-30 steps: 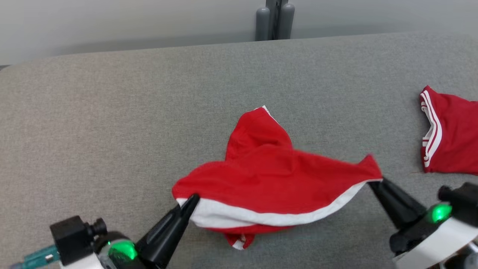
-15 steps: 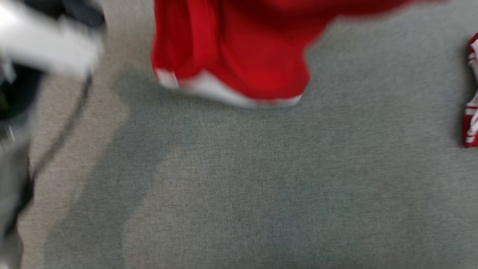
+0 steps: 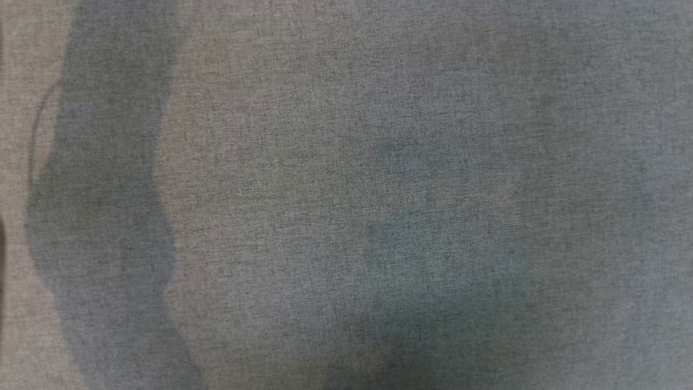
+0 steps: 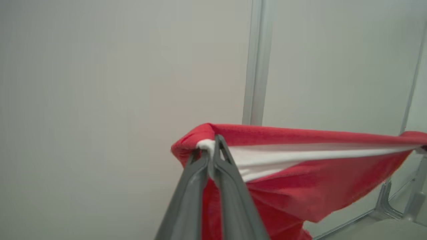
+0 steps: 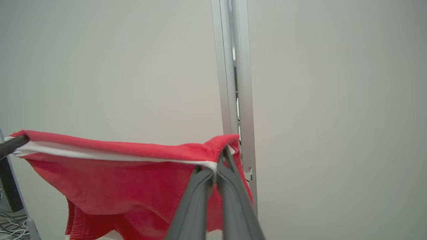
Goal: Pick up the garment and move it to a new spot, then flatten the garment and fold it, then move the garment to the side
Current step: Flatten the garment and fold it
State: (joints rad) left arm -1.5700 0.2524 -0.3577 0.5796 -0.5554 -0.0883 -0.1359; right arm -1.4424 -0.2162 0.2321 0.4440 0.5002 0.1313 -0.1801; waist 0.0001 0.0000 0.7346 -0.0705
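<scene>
The red garment [image 4: 300, 186] with a white band hangs in the air, stretched taut between both grippers. In the left wrist view my left gripper [image 4: 213, 146] is shut on one corner of its white-edged hem. In the right wrist view my right gripper [image 5: 222, 160] is shut on the opposite corner, and the garment [image 5: 126, 176] sags below the hem line. The other gripper's dark fingertip [image 5: 11, 145] shows at the far left of the right wrist view, holding the far corner. The head view looks down at bare grey cloth surface [image 3: 346, 195] with soft shadows.
A pale wall with an aluminium post [image 5: 233, 73] stands behind the raised garment. The same kind of post [image 4: 258, 63] shows in the left wrist view, with a metal frame foot [image 4: 390, 203] at the lower right. Cables [image 5: 13, 226] lie at the lower left.
Both grippers have lifted the garment off the grey surface and up out of the head view. The head camera has tilted down, so the second red garment at the right has left the picture.
</scene>
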